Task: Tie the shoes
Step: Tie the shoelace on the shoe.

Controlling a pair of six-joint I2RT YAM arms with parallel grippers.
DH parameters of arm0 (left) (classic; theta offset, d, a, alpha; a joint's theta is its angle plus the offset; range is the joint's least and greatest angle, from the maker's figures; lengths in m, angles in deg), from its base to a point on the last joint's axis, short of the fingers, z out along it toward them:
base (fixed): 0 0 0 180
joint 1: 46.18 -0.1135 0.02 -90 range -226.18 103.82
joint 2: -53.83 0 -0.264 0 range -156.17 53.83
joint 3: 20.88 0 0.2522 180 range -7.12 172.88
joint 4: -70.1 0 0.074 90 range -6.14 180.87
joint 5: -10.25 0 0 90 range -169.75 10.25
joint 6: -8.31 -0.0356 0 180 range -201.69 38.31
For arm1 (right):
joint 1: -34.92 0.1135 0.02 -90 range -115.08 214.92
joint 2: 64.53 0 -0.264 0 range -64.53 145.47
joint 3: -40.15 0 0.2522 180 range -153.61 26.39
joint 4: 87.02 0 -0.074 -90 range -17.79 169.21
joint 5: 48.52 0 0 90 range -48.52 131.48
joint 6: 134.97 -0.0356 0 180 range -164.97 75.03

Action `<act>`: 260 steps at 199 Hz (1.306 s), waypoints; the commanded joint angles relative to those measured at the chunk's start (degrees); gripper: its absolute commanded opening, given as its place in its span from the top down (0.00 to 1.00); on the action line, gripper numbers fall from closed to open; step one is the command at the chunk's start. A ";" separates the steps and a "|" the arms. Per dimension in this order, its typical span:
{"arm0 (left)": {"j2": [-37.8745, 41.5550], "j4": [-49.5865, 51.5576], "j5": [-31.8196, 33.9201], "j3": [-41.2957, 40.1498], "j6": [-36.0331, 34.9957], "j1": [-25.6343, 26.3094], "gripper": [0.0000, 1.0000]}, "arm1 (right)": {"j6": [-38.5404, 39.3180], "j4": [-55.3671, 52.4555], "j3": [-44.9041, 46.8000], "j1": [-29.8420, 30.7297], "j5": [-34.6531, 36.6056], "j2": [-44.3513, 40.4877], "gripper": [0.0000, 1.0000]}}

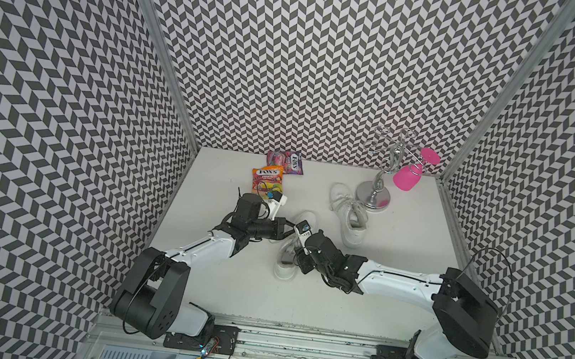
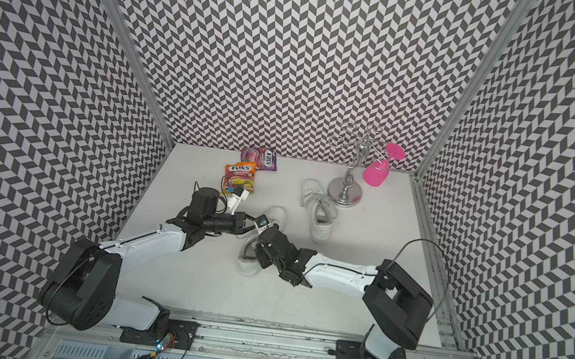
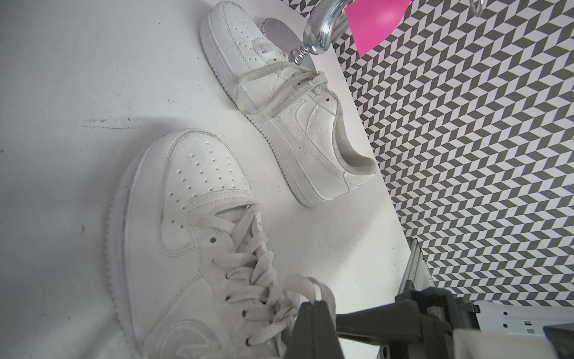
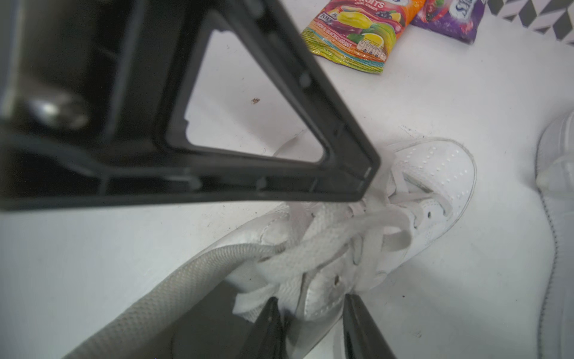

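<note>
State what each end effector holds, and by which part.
The left end effector is shut on a lace loop of the near shoe. The right end effector straddles that shoe's eyelet flap, not visibly gripping.

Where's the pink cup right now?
The pink cup hangs tilted on the silver stand at the table's far right corner, beside the farther white shoe.

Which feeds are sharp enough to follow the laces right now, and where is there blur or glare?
Left wrist: sharp on both shoes, near shoe, laces; glare on the chrome stand. Right wrist: the close left end effector is blurred, laces soft. Both top views: wide-angle bending, laces too small.
</note>
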 commanded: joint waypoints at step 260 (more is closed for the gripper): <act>0.79 -1.04 -0.28 0.11 -1.00 -1.20 1.00 | 1.09 -2.36 -3.15 0.44 0.06 -3.29 0.73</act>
